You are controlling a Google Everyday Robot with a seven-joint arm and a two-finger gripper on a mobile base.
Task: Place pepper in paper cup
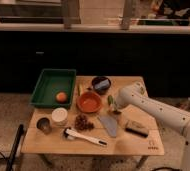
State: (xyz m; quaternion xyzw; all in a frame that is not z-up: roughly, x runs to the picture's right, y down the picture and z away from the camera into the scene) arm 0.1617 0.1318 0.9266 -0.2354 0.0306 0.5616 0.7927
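Pepper [80,89] lies right of the orange bowl [89,102] (gripper [113,106] at bowl's right).

Lab-style test corner, it seems.
Wooden table [123,145] on speckled floor [8,110], dark wall [88,55] behind; gripper [112,106] right beside the orange bowl [89,102].

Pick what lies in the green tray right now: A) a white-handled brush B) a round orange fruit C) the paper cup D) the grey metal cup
B: a round orange fruit sits in the green tray, while the paper cup stands outside it on the table; the gripper is just right of the orange bowl.
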